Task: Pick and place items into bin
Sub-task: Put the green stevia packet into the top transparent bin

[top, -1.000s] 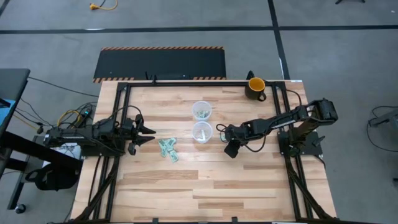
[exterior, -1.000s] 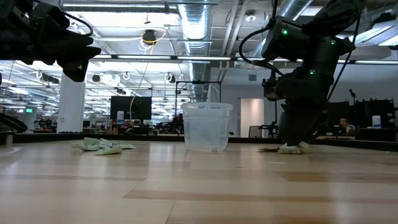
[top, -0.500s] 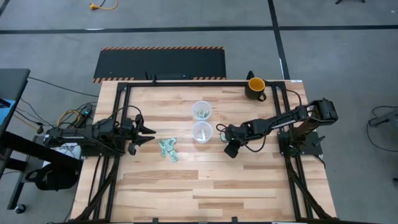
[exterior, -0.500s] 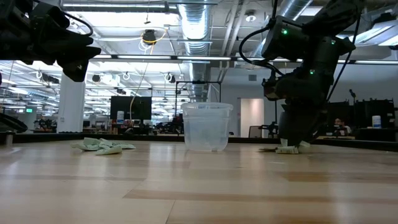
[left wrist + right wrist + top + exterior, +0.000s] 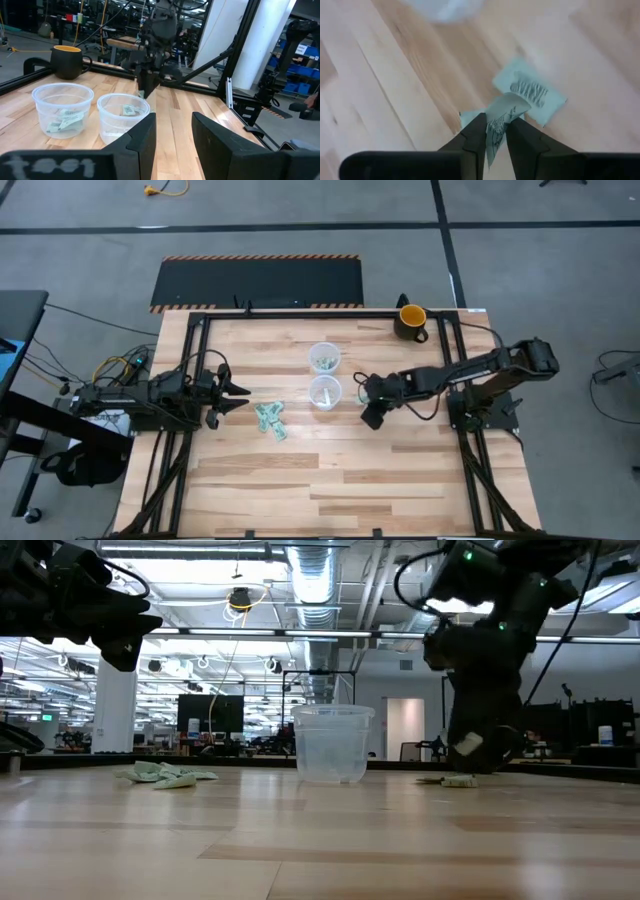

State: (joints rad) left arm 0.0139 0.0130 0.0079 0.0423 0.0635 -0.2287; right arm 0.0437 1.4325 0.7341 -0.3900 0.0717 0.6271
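Two clear plastic cups stand mid-table, one farther and one nearer; in the left wrist view both hold green-and-white packets. Just right of the nearer cup, my right gripper is shut on one packet above the wood. Two more packets lie flat on the table under it. A small pile of packets lies left of the cups. My left gripper waits open at the left, level, touching nothing. My right gripper pinches the crumpled packet between its two fingers, by the end nearest the wrist. The fingers slant steeply down from the table's right side. The packet sticks out beyond the fingertips, lifted clear of the table and of the packets lying below.
A dark mug with a yellow inside stands at the far right corner of the table. Black frame rails run along the left and right edges. Bare wood stretches across the near half of the table.
My right gripper has risen off the table and tipped a little, carrying one packet up with it; that packet, which lay on the wood under the fingers, now hangs clear. The two other packets beneath have stayed on the table.
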